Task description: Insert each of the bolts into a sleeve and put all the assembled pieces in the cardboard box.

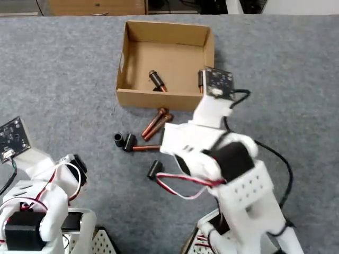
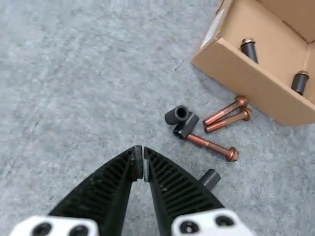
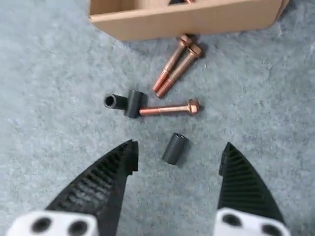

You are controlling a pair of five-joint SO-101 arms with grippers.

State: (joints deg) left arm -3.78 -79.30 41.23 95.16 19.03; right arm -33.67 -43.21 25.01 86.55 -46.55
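**Three bolts and three sleeves outside the box, two pieces inside**

Two copper-coloured metal bolts lie side by side on the table, their heads near the front wall of the open brown cardboard box. A third copper bolt lies just in front of them. Its tip meets a short black cylindrical sleeve, and whether the tip sits inside cannot be told. A second black sleeve touches that one on the side away from the bolt. A loose third sleeve lies apart, nearer the arms.

Two assembled pieces rest in the box: one sleeved bolt near the middle of the floor, another sleeved bolt by the wall on the right arm's side.

A pale sticker sits on the box's outer corner; its print is too small to read.

The right gripper hangs over the loose sleeve with jaws spread wide — one black finger on each side, holding nothing. The white right arm stretches forward toward the box over the grey felt table cover.

The left gripper has its ribbed fingers pressed together on nothing, pointing at the cloth short of the sleeves. The left arm sits folded at the table's near edge.
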